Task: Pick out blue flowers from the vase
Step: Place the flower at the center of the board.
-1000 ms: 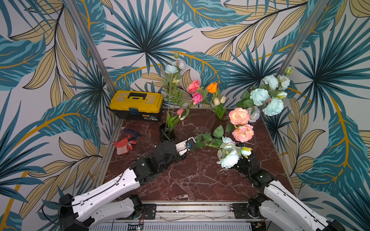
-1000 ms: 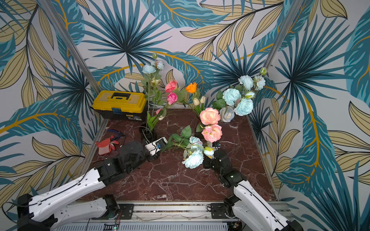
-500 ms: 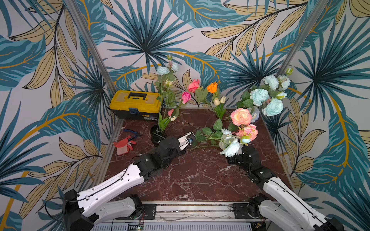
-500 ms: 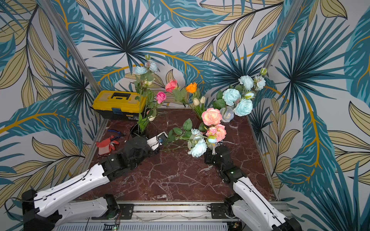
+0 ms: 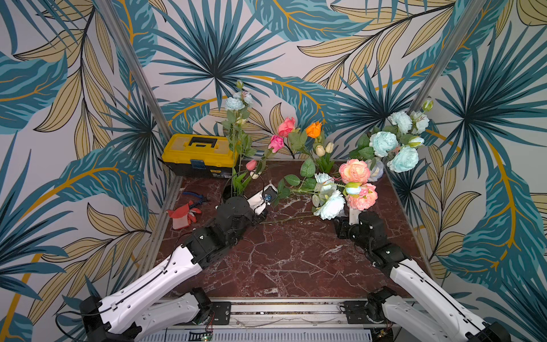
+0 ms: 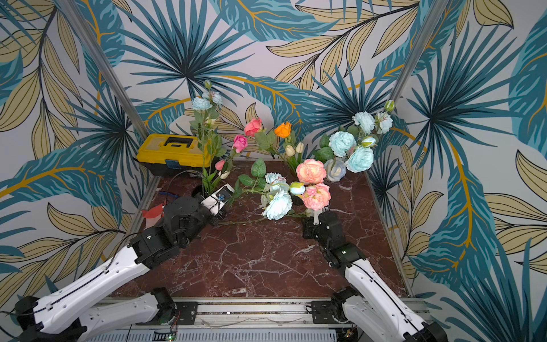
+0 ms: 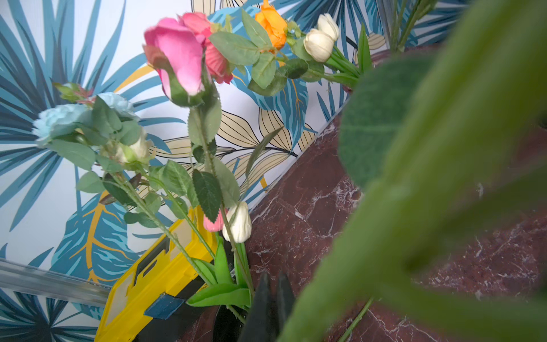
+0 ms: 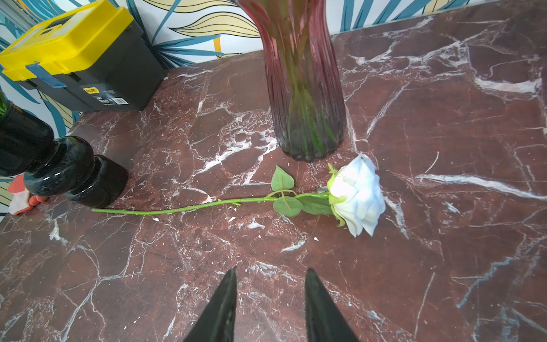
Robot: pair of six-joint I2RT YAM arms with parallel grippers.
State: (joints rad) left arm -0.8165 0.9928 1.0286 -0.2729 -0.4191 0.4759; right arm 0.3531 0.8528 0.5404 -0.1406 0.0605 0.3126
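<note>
Over the last second the left arm swung toward the back of the worktop [image 5: 281, 260], and the blue flower spray [image 5: 330, 205] went with it. Its pale blooms, lower in the top views before, now hung just beside the peach peonies [image 5: 362, 197]. The black vase [image 8: 74, 177] had shifted toward the yellow toolbox [image 5: 198, 149], and the right arm had reached further in.

The left hand [image 7: 275, 284] had its fingers pressed together. A blurred green leaf [image 7: 414, 177] of the spray filled the view close in front and hid where the stem sat. In both top views the leafy stem ran from that hand across to the blooms, clear of the worktop.

The right hand [image 8: 270, 269] was spread and empty, low over the marble in front of the red glass vase [image 8: 305, 88]. A white rose [image 8: 358, 195] lay flat on the worktop, its bloom just beside that vase's foot and its stem end near the black vase.

More blue flowers [image 5: 383, 143] stood bunched at the back right corner.
</note>
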